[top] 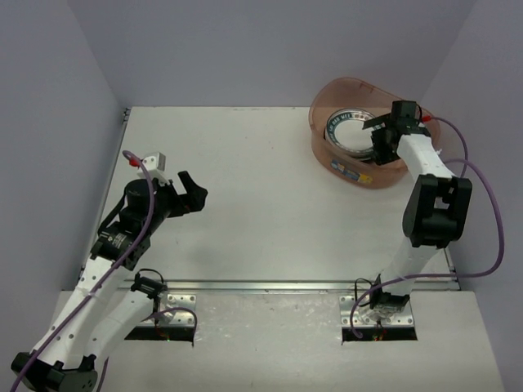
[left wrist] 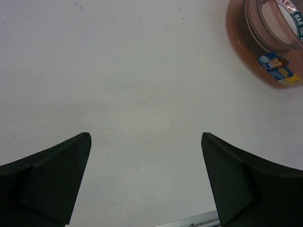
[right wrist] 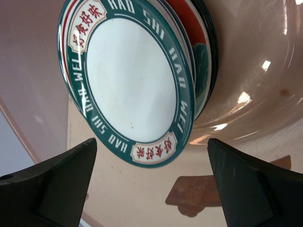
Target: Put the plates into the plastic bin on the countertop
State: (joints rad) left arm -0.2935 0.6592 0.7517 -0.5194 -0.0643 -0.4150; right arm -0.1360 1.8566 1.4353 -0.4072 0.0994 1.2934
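Right gripper (top: 376, 137), jaws apart, above leaning plates (right wrist: 130, 85) in plastic bin (top: 323, 143), upper right; could clip top plate when lifting, toppling stack.

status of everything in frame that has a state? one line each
plastic bin: upright on the countertop, holding plates
plates: stacked inside the plastic bin, teal-rimmed one on top
left gripper: jaws open, empty, over bare countertop
right gripper: jaws open, empty, over the plates in the plastic bin
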